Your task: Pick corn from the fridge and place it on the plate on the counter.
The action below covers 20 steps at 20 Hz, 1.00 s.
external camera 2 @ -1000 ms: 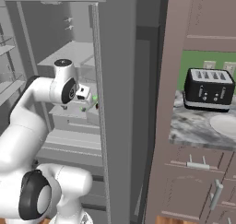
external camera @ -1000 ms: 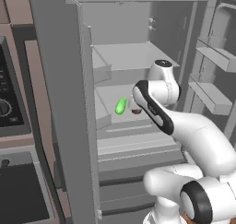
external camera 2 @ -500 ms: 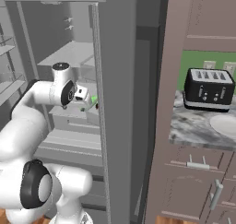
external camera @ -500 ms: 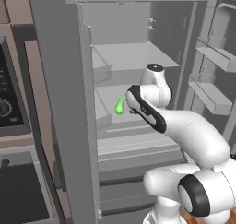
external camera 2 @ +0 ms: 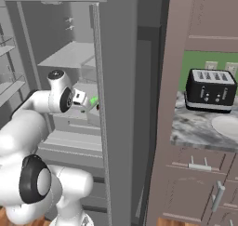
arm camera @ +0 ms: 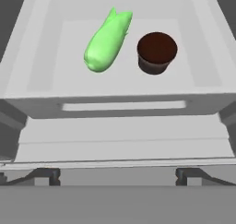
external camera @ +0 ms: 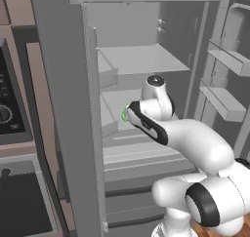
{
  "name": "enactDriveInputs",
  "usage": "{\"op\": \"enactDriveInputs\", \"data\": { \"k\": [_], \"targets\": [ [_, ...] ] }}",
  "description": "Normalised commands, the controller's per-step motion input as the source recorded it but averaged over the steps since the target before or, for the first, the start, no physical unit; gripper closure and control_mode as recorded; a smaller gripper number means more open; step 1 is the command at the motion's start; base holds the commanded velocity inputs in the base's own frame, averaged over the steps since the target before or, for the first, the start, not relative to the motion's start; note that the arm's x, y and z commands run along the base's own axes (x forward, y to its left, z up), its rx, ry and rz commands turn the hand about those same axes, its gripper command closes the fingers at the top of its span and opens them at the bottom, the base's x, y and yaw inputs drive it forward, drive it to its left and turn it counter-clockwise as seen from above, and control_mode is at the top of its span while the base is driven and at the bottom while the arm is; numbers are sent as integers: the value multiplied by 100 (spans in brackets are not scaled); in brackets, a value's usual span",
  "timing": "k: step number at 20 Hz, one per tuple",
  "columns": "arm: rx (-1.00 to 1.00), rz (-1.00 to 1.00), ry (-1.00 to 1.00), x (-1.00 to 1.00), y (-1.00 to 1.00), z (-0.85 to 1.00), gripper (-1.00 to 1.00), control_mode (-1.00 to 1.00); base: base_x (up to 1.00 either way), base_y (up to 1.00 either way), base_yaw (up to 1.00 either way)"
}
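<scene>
The corn, a glossy bright green cob, lies on a light grey shelf inside the open fridge. In the left base view only a green sliver of the corn peeks out from behind my arm. My gripper is open, its dark fingertips wide apart, short of the shelf's front lip with the corn ahead and slightly left. In the right base view the gripper sits just left of the corn. The off-white plate rests on the marbled counter.
A dark brown cupcake-like item stands right beside the corn on the same shelf. A black toaster stands behind the plate. Door bins line the open fridge door on the right; the fridge's side wall separates shelf from counter.
My hand has pushed further left and into the fridge toward the corn, so the arm now covers most of the corn in the left base view. The corn has not moved.
</scene>
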Motion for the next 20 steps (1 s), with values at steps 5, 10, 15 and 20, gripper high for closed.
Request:
{"op": "enactDriveInputs", "data": {
  "k": [5,10,15,20],
  "targets": [
    [6,-11,0,19,7,-11,-100,-100,0,0,0],
    [4,-9,0,26,4,-1,-100,-100,0,0,0],
    [0,-7,0,38,10,-16,-100,-100,0,0,0],
    [0,-7,0,37,8,-7,-100,-100,0,0,0]
  ]
}}
